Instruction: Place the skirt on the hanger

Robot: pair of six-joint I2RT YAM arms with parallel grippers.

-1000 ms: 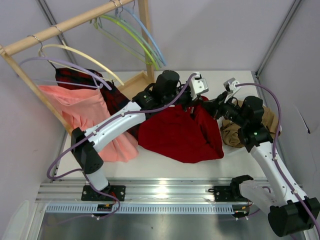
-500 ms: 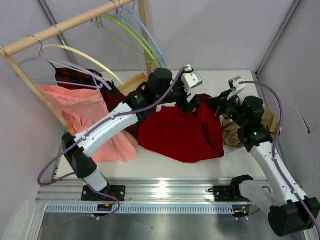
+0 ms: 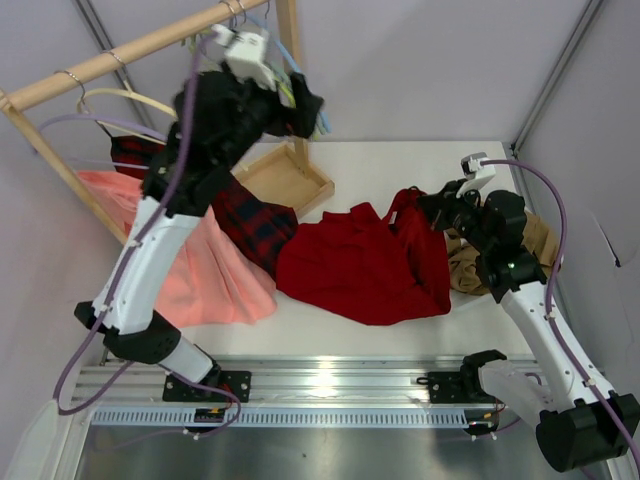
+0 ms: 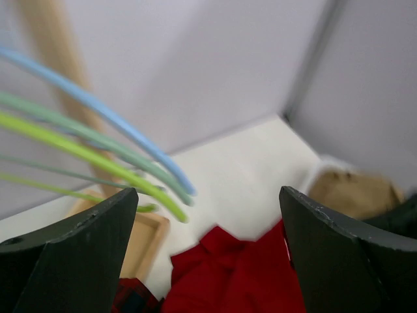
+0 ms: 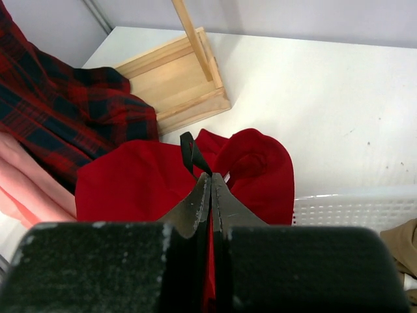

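Two arms: the left reaches high to the far-left rail, the right stays low over the right side of the desk
Rack: a slanting wooden rail at the far left, with a plaid skirt and a pink skirt draped below it
Skirt: lies crumpled in the middle of the desk, wide side toward the arm bases, far-right corner lifted off the surface
Hanger: hangs from the rail's far end, well above and to the left of the skirt; its long axis slopes from upper left down toward the middle of the left wrist view, and its free end stops just inside the left finger
Left pincer: released, jaws spread wide with nothing between them; the hanger's tip lies ahead and slightly left, apart from both fingers
Right pincer: clenched on the skirt's raised far-right edge, red cloth bunched under and between the fingers, a dark loop poking up just past the tips
Nearer arm: the left, by a wide margin, for the hanger; the right already has the skirt
Coming move, as a judgement: the left pincer likely needs to shift left and forward to bring the sloping plastic arm across its gap; closing where it stands would probably miss it
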